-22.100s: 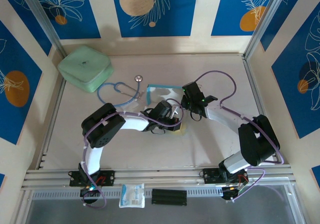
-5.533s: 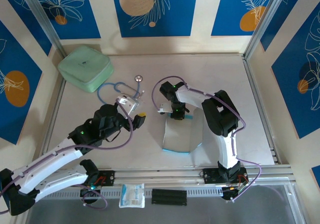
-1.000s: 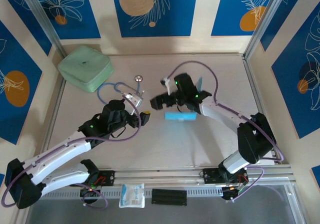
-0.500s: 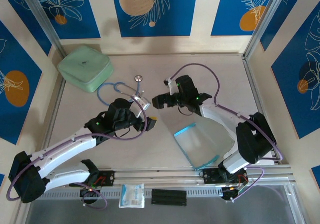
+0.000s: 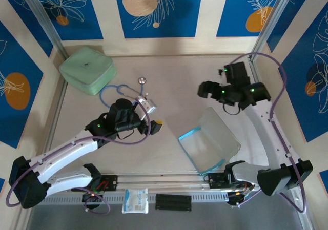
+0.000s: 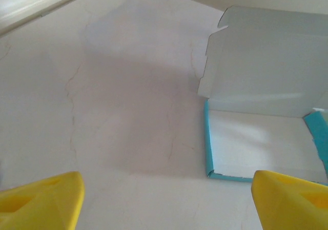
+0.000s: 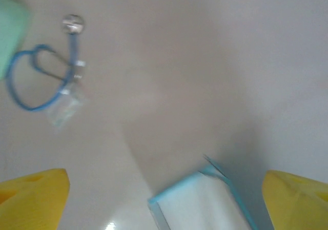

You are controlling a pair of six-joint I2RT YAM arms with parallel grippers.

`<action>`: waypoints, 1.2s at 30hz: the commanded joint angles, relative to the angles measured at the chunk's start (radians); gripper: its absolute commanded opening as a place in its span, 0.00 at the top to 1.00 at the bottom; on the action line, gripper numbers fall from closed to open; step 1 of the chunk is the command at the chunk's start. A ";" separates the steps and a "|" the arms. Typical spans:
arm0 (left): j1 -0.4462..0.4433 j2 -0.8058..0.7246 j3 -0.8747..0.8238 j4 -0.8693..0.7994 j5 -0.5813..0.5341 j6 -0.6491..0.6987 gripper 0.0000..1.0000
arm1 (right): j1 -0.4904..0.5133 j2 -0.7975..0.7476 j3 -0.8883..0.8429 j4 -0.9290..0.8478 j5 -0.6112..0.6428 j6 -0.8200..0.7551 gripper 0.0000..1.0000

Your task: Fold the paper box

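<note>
Now | paper box [image 5: 210,140]: flap raised, white face up | green case [image 5: 87,68]: closed

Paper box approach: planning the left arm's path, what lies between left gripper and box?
Just bare table lies between the left gripper and the paper box, seen in the top and left wrist views.

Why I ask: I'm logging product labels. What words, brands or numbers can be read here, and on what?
Nothing here is readable.
Paper box: bare white card with teal edges, no print showing.
Mint-green case: small mark at its centre, too small to read.
Clear packet: faint print, too small to read.
</note>
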 commanded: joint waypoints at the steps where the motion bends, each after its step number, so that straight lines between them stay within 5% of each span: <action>1: 0.006 0.013 0.029 0.009 0.041 0.032 0.15 | -0.014 -0.007 0.042 -0.353 -0.027 0.045 0.02; 10: 0.008 0.016 0.005 0.018 0.040 0.036 0.15 | -0.093 0.030 -0.118 -0.316 -0.053 -0.029 0.06; 14: 0.009 0.044 0.031 -0.011 -0.034 0.003 0.15 | -0.089 0.039 -0.174 -0.275 -0.067 -0.081 0.18; 23: 0.012 0.083 0.090 -0.082 -0.204 -0.060 0.15 | 0.007 0.157 -0.134 -0.215 -0.025 -0.208 0.66; 36: 0.092 -0.049 0.089 -0.223 -0.400 -0.103 0.15 | 0.204 0.486 0.237 -0.149 -0.092 -0.821 0.99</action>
